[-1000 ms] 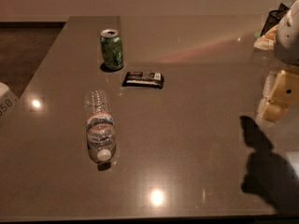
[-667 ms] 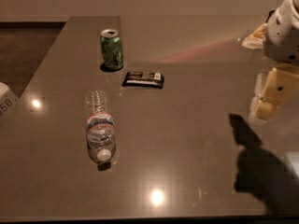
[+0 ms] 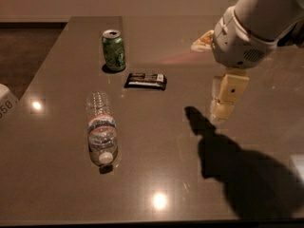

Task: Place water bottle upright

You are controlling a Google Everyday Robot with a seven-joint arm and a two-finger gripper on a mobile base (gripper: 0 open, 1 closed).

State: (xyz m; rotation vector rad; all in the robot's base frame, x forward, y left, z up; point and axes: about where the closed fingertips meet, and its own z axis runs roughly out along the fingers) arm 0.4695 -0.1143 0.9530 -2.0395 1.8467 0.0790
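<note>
The water bottle lies on its side on the table, cap nearest, well left of the gripper. The gripper hangs above the table; it is fully open. Farther left: dark wrapped bar, then green soda can.

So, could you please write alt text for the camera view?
A clear water bottle lies on its side on a brown table, white cap nearest the camera; the robot's tool hangs at right, well apart. Behind it are an upright green can and a flat dark packet.
</note>
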